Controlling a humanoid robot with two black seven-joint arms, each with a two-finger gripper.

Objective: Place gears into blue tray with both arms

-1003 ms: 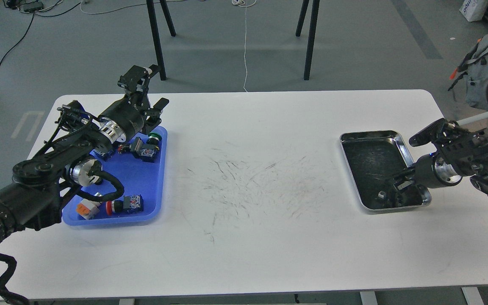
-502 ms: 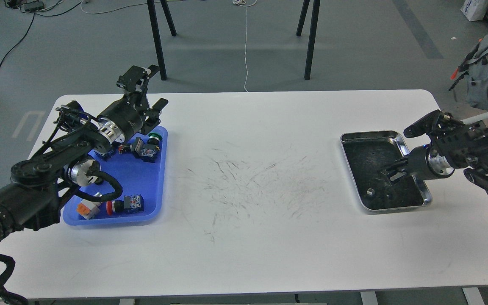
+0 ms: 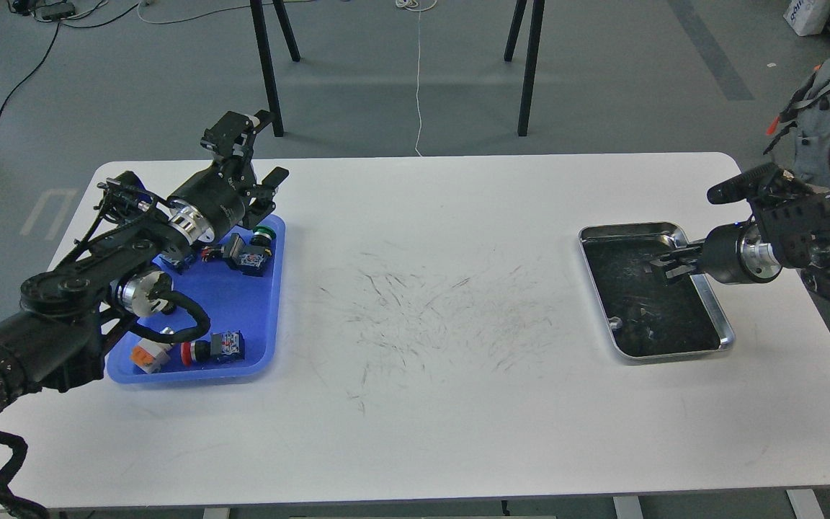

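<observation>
The blue tray (image 3: 246,317) lies at the table's left and holds several coloured push-button switches; I make out no gears in it. My left gripper (image 3: 269,192) hovers over the tray's far right corner, with its fingers apart and nothing between them. No gears show in the silver metal tray (image 3: 723,333) on the right, only faint reflections on its dark floor. My right gripper (image 3: 663,265) hangs over that tray's right side, above its floor. It looks small and dark, and whether it holds anything does not show.
A green-capped switch (image 3: 264,233), a red-capped one (image 3: 195,351) and an orange-and-white one (image 3: 148,355) sit in the blue tray. The white table (image 3: 422,404) between the two trays is scuffed. Black stand legs (image 3: 265,72) rise beyond the far edge, and a grey backpack (image 3: 829,122) sits far right.
My right gripper has lifted from the silver tray's near right corner and moved back towards its far right side. A small silvery reflection in that tray shifted left. The left arm barely moved.
</observation>
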